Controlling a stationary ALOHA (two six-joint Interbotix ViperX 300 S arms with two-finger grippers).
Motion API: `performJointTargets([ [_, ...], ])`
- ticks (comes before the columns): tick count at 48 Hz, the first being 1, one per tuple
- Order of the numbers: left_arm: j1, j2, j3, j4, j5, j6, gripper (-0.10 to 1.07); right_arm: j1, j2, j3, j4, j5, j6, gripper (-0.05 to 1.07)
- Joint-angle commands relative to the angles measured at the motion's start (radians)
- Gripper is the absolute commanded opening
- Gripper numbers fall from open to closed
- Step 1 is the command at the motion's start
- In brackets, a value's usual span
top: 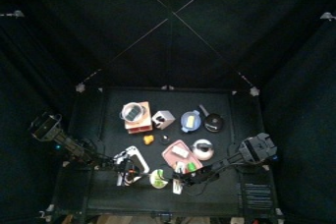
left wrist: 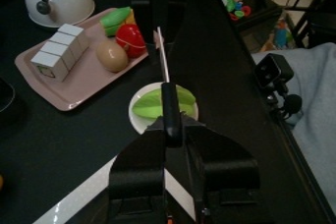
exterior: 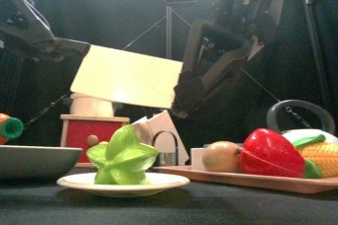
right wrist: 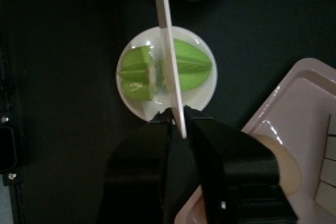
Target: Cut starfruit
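— On the black table [left wrist: 230,100] — where's the starfruit [right wrist: 171,69]?
— On the white plate [right wrist: 137,43], under the knife [left wrist: 163,66]. The left fingers [left wrist: 138,159] grasp that knife; the right fingers [right wrist: 234,159] — cannot tell.

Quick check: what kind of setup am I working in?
Probably a curtained robot test pen staged as a toy kitchen: black curtains all round, starfruit on a white plate, pink tray of vegetables.

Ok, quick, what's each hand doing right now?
Left hand: closed on the knife.
Right hand: at the knife too; open or closed cannot be told.
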Motion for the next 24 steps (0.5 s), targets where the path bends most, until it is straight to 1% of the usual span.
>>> performJointTargets([
  [1,0.003,-0.011,-0.011,0.005,-0.005,0.0,0.37,-0.002,-0.028,-0.012,0.003,-0.002,-0.002,0.72],
  [5,0.003,-0.009,-0.009,0.005,-0.008,0.0,0.37,0.0,-0.028,-0.011,0.002,0.0,-0.003,0.79],
  [8,0.003,-0.009,-0.008,0.005,-0.005,0.0,0.37,0.0,-0.028,-0.009,0.003,0.002,-0.002,0.82],
  [24,0.018,-0.009,-0.003,0.005,-0.008,-0.002,0.37,-0.006,-0.04,-0.003,-0.008,0.014,-0.003,0.83],
])
